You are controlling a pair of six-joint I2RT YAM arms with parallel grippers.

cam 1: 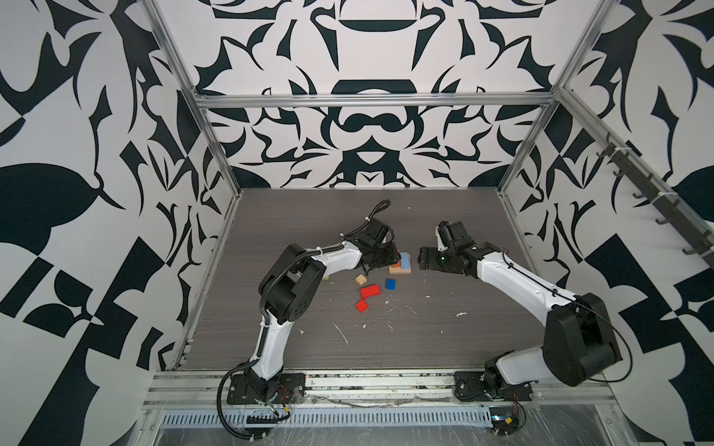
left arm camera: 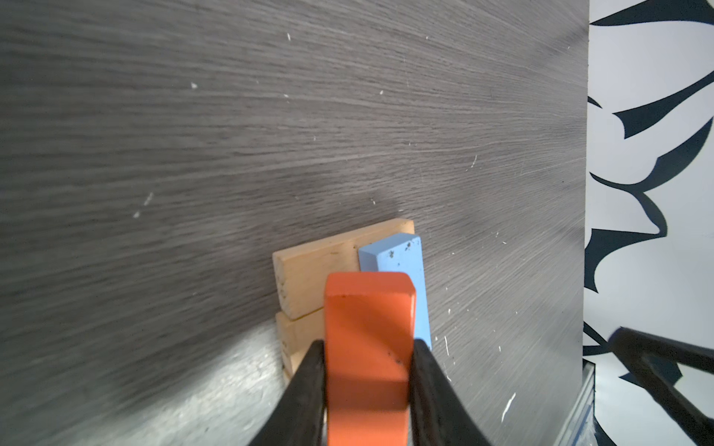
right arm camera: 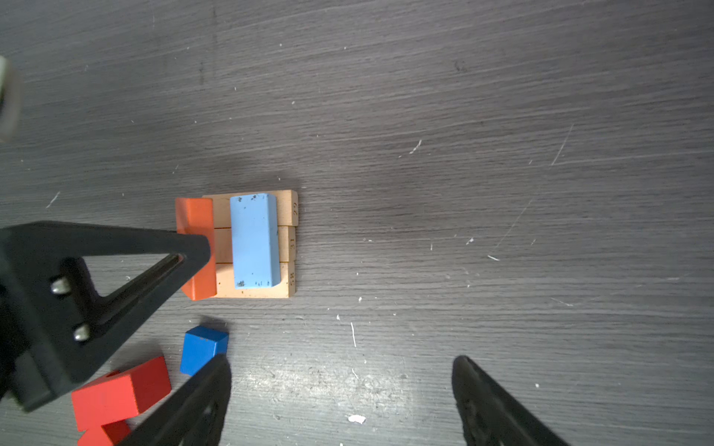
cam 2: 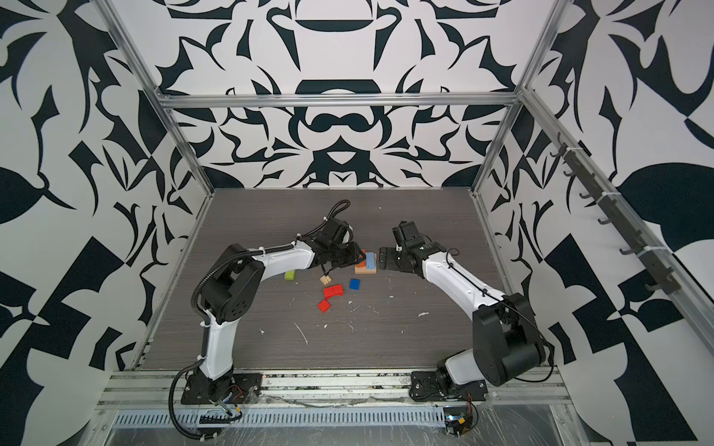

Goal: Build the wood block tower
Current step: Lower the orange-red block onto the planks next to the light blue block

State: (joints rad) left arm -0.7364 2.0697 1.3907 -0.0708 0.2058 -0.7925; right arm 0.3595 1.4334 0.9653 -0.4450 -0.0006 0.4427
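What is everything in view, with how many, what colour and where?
planks: three, tan, side by side, tower base
long block: one, light blue, across the planks
orange block: one, orange, gripped at the planks' edge
blue cube: one, dark blue, table, near the base
red oblong: one, red, table
red cube: one, red, beside the red oblong
small block: one, tan, table
green block: one, lime, table, left of the others
table: one, dark grey
left gripper: one, black, shut on orange block
right gripper: one, black, open, beside the base
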